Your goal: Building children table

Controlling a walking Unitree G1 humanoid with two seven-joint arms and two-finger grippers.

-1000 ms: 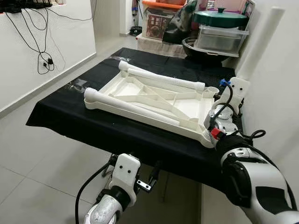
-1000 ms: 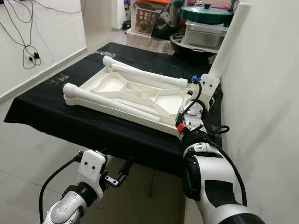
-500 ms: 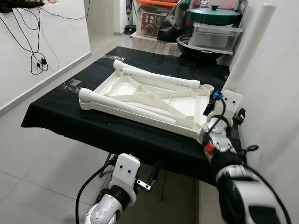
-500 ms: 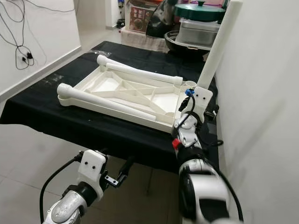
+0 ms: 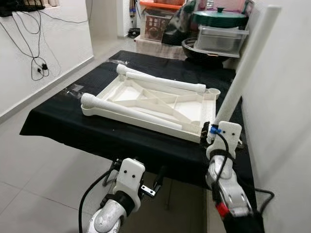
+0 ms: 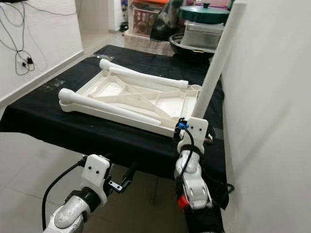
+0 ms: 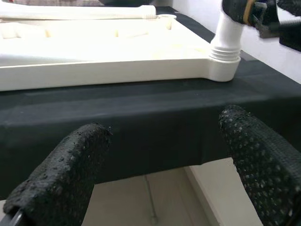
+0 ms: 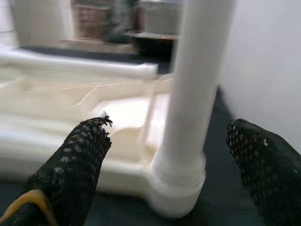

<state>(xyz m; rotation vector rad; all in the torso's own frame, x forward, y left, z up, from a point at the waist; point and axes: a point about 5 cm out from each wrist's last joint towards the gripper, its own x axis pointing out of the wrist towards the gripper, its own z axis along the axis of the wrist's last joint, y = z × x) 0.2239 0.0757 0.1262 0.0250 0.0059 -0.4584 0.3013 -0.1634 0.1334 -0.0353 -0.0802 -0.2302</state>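
At the near right corner of the upturned table top (image 5: 155,104), a white table leg (image 5: 245,68) now stands upright in its corner socket (image 8: 176,190). The right gripper (image 8: 171,141) has drawn back from it over the last second: earlier it was up against the leg's lower end, and now its two black fingers (image 8: 77,160) sit spread on either side of the leg, touching nothing. The leg stands unsupported, so it is probably seated, though how firmly it is pushed in cannot be judged from here. That makes this corner done for now, with more legs to go.

The table top lies underside up on the desk (image 5: 73,121), which is draped in black cloth. Two more legs lie flat along its long sides, the near leg (image 5: 131,110) and the far leg (image 5: 163,82). The empty far right socket (image 5: 214,91) is open to view.

The left gripper (image 7: 164,160) hangs just in front of the desk's front edge, fingers wide apart and holding nothing, looking across at the cloth edge and the seated corner.

The right wrist hides the foot of the standing leg in the head views, and the leg's top runs close to the frame edge. The right wrist view is soft, so the joint line at the socket is blurred. The two left sockets are covered by the lying legs' ends.
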